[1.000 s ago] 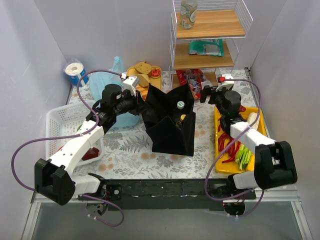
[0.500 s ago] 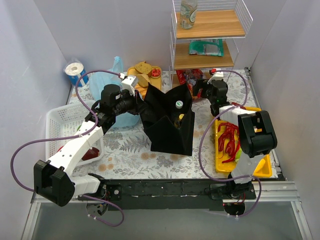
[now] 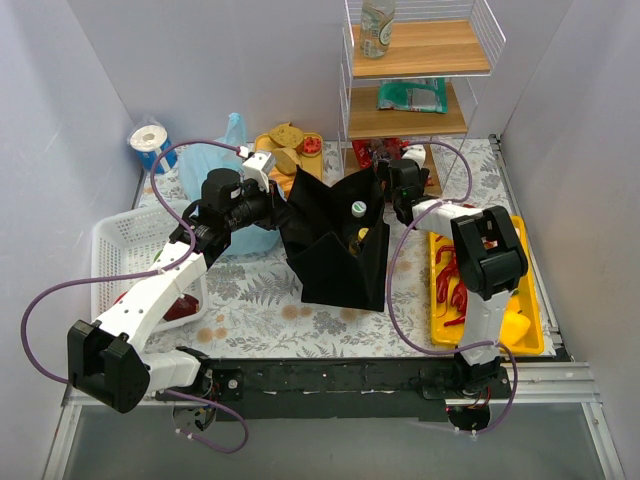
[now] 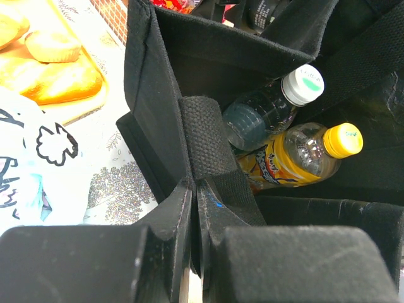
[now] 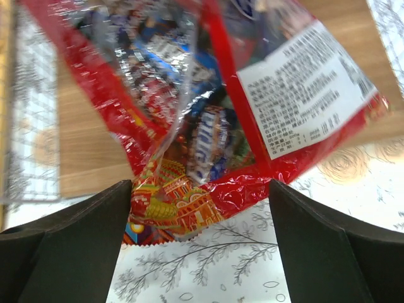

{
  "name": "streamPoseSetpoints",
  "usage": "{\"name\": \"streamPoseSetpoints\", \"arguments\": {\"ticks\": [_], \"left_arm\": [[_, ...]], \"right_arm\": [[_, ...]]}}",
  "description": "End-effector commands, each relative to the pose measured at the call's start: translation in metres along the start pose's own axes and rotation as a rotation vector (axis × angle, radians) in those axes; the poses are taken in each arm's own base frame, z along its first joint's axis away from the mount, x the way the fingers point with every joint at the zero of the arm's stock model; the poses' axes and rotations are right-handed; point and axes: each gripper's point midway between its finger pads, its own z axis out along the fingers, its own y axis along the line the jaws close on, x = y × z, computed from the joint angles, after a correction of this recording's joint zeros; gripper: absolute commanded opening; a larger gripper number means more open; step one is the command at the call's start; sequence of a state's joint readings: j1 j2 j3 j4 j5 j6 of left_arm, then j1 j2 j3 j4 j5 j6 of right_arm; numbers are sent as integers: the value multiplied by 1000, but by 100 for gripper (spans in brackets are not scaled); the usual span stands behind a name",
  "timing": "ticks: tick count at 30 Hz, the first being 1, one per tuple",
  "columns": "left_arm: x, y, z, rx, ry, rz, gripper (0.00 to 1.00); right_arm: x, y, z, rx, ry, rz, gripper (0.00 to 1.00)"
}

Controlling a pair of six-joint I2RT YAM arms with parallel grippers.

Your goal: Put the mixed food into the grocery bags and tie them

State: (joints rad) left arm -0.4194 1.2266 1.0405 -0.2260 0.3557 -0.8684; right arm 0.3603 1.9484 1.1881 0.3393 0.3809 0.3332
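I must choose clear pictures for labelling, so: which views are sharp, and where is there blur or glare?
Top external: evenly lit, sharp, though the black bag shows little detail. Left wrist: the bottles are sharp, its own fingers blurred. Right wrist: the red snack packet is soft, with glare on its foil.

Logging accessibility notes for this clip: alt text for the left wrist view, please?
The left pincer grips the rim of the black bag; inside lie a white-capped bottle and a yellow-capped bottle, with bread rolls beyond it.
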Motion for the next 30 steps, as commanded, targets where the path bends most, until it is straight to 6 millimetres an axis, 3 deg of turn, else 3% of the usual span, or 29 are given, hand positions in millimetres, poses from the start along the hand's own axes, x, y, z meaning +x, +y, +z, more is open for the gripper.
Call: {"name": "streamPoseSetpoints", "arguments": {"ticks": [1, 7, 10, 20, 21, 22, 24, 25, 26, 27, 28, 29, 30], "left_arm": [[-27, 1, -11, -15, -92, 48, 0], [-25, 1, -9, -9, -83, 44, 0], [-24, 1, -8, -3, -81, 45, 0], [-26, 0, -10, -1, -89, 50, 0], [-26, 0, -10, -2, -88, 48, 0], [-26, -1, -11, 2, -88, 49, 0], [-27, -1, -11, 3, -90, 49, 0], [-27, -1, -11, 4, -91, 50, 0], [-27, -2, -11, 5, -91, 50, 0], [-27, -3, -11, 10, -89, 50, 0], [-28, -3, -12, 9, -93, 51, 0], [-29, -4, -13, 15, -97, 52, 0], [-28, -5, -12, 19, -96, 51, 0]], "right_arm": [[-4, -21, 10, 159, -6, 50, 93], [2, -16, 24, 149, 22, 14, 89], [7, -17, 31, 156, 46, 2, 81], [31, -25, 31, 146, 133, 13, 41], [25, -23, 28, 132, 128, 10, 36], [26, -24, 25, 132, 131, 5, 24], [7, -22, 14, 117, 92, 7, 10], [9, -25, 8, 122, 93, 1, 2], [3, -27, 3, 121, 82, 0, 1], [-17, -22, -9, 94, 40, -4, 1], [-16, -25, -17, 90, 34, -12, 1], [-39, -20, -34, 58, -19, 2, 1], [-47, -20, -43, 47, -43, 5, 1]]}}
